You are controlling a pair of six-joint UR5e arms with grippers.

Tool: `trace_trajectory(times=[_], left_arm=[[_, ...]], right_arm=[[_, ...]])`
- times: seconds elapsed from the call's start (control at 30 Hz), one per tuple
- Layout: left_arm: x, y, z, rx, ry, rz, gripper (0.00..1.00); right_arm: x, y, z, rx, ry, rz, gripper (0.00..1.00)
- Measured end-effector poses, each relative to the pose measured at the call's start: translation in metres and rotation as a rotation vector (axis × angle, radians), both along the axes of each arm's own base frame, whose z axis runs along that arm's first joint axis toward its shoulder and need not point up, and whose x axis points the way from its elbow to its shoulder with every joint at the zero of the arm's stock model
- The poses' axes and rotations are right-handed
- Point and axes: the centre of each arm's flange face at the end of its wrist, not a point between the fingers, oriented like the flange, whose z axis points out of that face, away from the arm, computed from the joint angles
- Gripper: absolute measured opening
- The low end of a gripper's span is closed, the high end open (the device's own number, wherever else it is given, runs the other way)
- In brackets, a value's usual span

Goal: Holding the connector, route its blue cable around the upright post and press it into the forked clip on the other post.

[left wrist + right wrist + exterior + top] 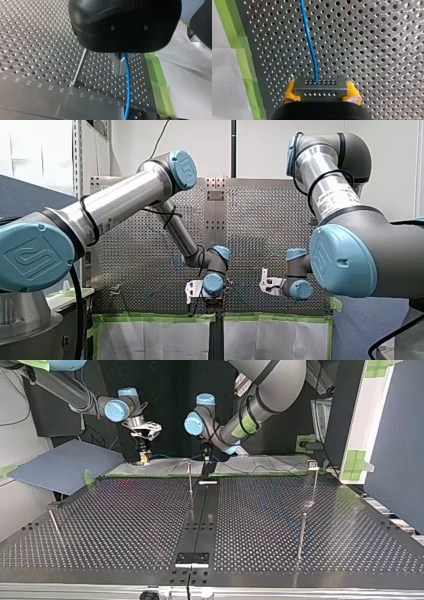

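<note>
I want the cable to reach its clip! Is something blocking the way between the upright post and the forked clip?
Nothing I can see. My right gripper holds the connector; in the top view only bare table lies between the upright post and the forked clip.

Front view high behind the perforated table (150,260), top view low, facing back, 2 wrist views close, both showing the blue cable (127,82).
</note>
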Motion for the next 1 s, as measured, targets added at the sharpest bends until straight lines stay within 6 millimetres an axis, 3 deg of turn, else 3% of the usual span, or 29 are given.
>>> trace_trajectory(times=[1.0], left_arm=[[0.009,0.021,-0.008,-0.004,0.002,0.023,0.02]], right_arm=[[-0.007,0.004,-0.008,0.026,0.055,-0.032,0.00]])
